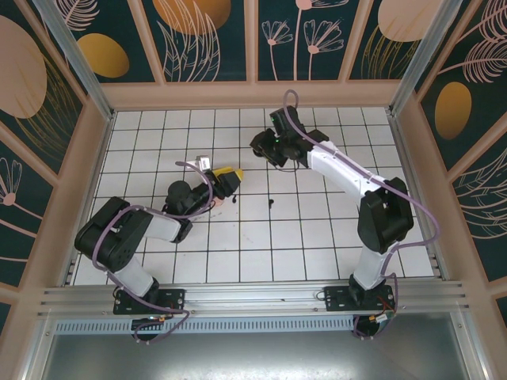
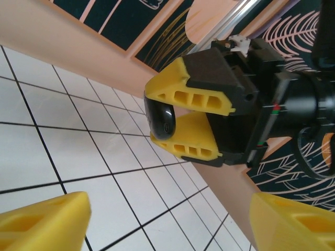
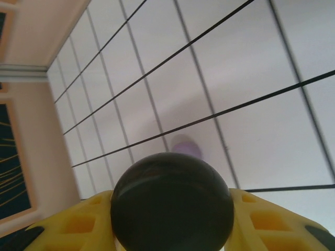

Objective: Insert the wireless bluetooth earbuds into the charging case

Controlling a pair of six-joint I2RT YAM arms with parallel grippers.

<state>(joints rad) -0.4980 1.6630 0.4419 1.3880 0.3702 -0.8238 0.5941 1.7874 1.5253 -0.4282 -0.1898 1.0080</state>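
The right gripper (image 2: 157,116) is clamped on the black charging case (image 3: 171,206), held above the white tiled floor (image 3: 251,78); a blurred purple spot shows on a tile just beyond it. The left gripper (image 1: 226,176), jaws apart and empty, faces the case nearby

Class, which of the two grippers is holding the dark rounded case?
The right gripper: its yellow fingers clamp the dark rounded case, while the left gripper stands open and empty.
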